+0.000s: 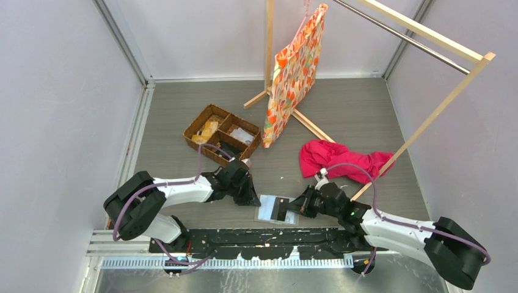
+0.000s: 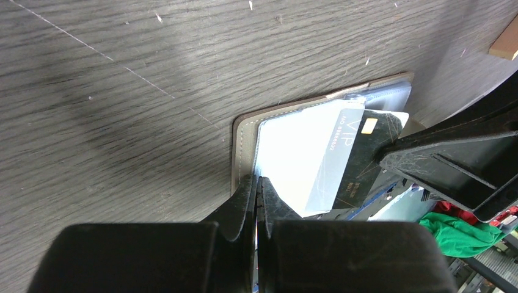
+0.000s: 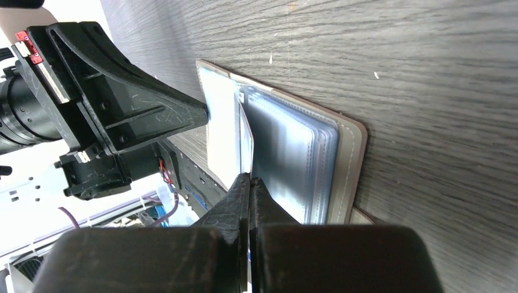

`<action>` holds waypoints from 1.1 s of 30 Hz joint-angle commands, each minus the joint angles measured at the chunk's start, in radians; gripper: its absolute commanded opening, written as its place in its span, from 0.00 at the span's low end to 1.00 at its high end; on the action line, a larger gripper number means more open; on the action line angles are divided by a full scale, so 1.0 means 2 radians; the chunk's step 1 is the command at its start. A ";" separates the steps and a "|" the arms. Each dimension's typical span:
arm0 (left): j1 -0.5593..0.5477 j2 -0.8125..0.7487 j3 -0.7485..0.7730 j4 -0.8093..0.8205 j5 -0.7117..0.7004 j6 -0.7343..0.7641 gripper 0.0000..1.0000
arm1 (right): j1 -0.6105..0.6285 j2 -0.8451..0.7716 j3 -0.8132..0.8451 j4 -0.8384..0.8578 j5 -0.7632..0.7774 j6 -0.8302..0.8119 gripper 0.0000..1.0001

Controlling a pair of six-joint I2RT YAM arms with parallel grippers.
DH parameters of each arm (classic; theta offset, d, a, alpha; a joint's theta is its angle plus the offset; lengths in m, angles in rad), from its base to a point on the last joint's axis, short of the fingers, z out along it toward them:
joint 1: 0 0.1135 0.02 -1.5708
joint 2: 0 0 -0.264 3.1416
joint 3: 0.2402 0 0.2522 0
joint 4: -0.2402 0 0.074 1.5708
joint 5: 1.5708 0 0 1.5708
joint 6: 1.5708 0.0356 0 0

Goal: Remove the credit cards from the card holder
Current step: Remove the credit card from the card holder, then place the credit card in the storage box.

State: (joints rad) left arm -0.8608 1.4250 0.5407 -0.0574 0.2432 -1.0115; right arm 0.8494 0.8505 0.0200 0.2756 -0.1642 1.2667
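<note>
Left pincer [image 2: 256,180] and right pincer [image 3: 249,178], closed, angle onto card holder [image 2: 245,129].

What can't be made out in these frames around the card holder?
Cards left inside the card holder: right wrist view, stacked cloudy sleeves hide them.
Far end of the black credit card: left wrist view, the right tool covers it.
Basket contents: top view, too small.

Robot lab test cell, plain white panel walls [image 1: 55,91], aluminium frame posts [image 1: 122,43], wood-grain tabletop [image 1: 348,104]

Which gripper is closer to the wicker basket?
Left. The left gripper sits close by the wicker basket, at the card holder's left edge; the right gripper is across the holder, farther away.
</note>
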 commanded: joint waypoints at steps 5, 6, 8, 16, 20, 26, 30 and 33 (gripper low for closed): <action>0.002 0.015 -0.011 -0.074 -0.063 0.031 0.01 | -0.001 -0.101 0.006 -0.146 0.024 -0.009 0.01; 0.002 0.015 -0.010 -0.074 -0.064 0.032 0.00 | -0.003 -0.123 0.010 -0.164 0.027 -0.010 0.01; 0.002 0.014 -0.005 -0.076 -0.063 0.034 0.01 | -0.002 -0.149 0.017 -0.198 0.029 -0.009 0.01; 0.002 -0.037 0.045 -0.144 -0.083 0.061 0.10 | -0.003 -0.218 0.084 -0.308 0.041 -0.037 0.01; 0.002 -0.070 0.083 -0.201 -0.093 0.086 0.34 | -0.003 -0.198 0.113 -0.301 0.038 -0.054 0.01; 0.005 -0.111 0.156 -0.291 -0.101 0.126 0.45 | -0.004 -0.137 0.157 -0.250 0.020 -0.081 0.01; 0.026 -0.117 0.197 -0.341 -0.090 0.150 0.46 | -0.007 -0.083 0.180 -0.195 -0.010 -0.092 0.01; 0.041 -0.132 0.205 -0.343 -0.063 0.186 0.45 | -0.013 -0.051 0.189 -0.144 -0.035 -0.093 0.01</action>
State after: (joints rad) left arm -0.8131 1.2030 0.9173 -0.6495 0.0750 -0.7475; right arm 0.8383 0.6876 0.3408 -0.1932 -0.1520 1.1152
